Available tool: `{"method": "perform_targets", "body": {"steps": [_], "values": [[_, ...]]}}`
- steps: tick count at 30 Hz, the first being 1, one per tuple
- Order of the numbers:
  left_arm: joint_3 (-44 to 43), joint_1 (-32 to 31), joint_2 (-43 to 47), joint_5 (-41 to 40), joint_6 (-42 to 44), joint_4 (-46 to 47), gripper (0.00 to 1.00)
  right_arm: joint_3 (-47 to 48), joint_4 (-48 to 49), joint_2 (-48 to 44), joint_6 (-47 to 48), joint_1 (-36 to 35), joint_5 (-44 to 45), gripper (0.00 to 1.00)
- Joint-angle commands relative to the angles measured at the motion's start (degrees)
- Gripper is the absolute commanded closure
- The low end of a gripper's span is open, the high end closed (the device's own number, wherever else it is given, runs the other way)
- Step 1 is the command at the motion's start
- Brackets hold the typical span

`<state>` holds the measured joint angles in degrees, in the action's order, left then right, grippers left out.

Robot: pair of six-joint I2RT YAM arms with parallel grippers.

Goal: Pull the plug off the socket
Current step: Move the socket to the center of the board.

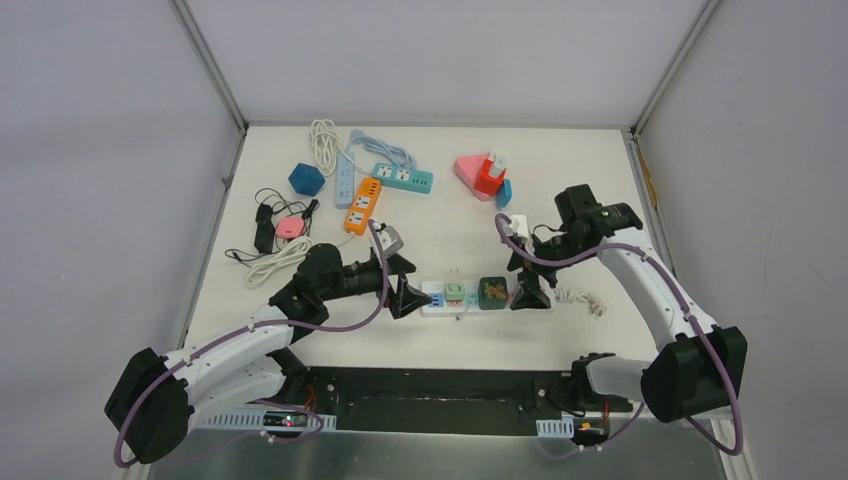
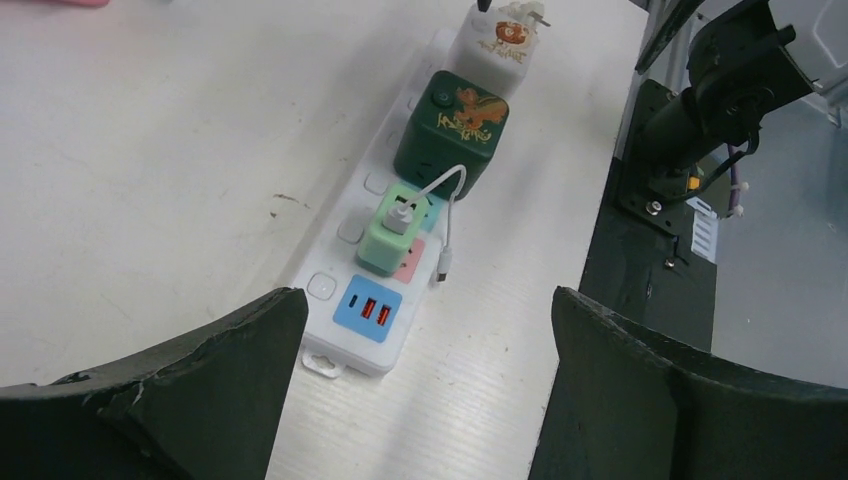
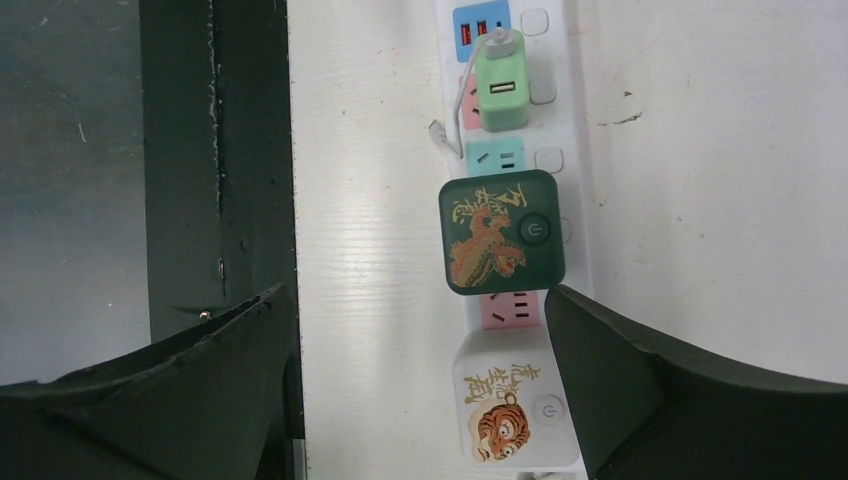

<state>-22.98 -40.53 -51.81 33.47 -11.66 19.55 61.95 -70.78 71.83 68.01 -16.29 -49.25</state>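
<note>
Arms bent inward, left gripper (image 2: 428,305) and right gripper (image 3: 418,295) flank the long white plastic power strip (image 1: 468,307), both jaws spread.

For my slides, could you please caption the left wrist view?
Open left gripper faces power strip holding mint plug, green plug and white plug.

White table (image 1: 450,238) strewn with strips and cords

White socket strip (image 1: 470,297) at 6 o'clock, lying crosswise near the front edge; orange strip (image 1: 362,205), pale blue strip (image 1: 345,180) and teal strip (image 1: 403,178) bunched at 11, a coiled white cable (image 1: 323,140) at their far end; blue cube (image 1: 306,179) just beside them; black lead (image 1: 265,225), pink disc (image 1: 291,227) and white cord (image 1: 280,262) at 9; pink wedge (image 1: 468,168) at 1.
</note>
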Motion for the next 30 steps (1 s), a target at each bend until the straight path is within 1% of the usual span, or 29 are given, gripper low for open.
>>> {"method": "perform_targets", "body": {"steps": [1, 3, 6, 9, 10, 13, 16, 21, 27, 30], "values": [[0.6, -0.4, -0.6, 3.5, 6.5, 7.9, 0.03, -1.6, 0.9, -2.6, 1.6, 0.7, -4.3, 0.0], [0.2, -0.7, -3.1, 3.8, 9.5, 8.1, 0.05, -2.8, 2.9, -3.6, 0.1, 1.2, -3.8, 0.0], [-2.0, -2.1, -8.8, 5.7, 13.3, 8.1, 0.09, -3.9, 5.7, -4.0, -2.1, 1.8, -2.6, 0.0], [-4.2, -4.8, -15.0, 5.0, 18.0, 7.8, 0.13, -4.6, 7.4, -4.0, -3.5, 2.0, -1.4, 0.0], [-4.9, -5.6, -16.8, 4.3, 20.9, 7.4, 0.13, -5.0, 8.1, -4.0, -4.2, 2.0, -1.3, 0.0], [-6.3, -6.3, -21.7, 2.8, 26.8, 7.3, 0.14, -5.6, 9.1, -4.3, -4.7, 2.0, -1.3, 0.0], [-7.1, -6.3, -25.2, 2.3, 29.7, 9.0, 0.15, -5.8, 9.3, -4.2, -4.6, 2.0, -1.5, 0.0], [-9.1, -6.3, -30.0, 3.9, 29.9, 12.8, 0.19, -6.0, 9.2, -3.6, -4.6, 2.0, -1.5, 0.0], [-10.9, -6.3, -34.4, 6.3, 25.9, 18.3, 0.32, -6.1, 9.7, -3.0, -4.7, 2.0, -1.1, 0.0], [-11.3, -6.4, -36.3, 6.6, 24.5, 19.6, 0.39, -6.2, 10.2, -2.8, -5.2, 2.0, -1.0, 0.0]]}}
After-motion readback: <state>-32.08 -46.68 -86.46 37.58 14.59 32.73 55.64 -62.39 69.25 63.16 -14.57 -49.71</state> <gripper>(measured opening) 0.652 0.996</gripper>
